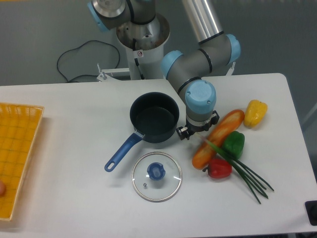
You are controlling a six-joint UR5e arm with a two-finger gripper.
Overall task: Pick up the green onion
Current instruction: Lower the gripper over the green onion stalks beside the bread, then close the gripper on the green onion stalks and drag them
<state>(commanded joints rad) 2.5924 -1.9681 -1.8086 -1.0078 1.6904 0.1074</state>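
White table (74, 114): claw (196, 130) above green onion (237, 167) tip, beside pot (154, 117).

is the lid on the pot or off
Off. The glass lid lies flat on the table, in front of the open, empty pot.
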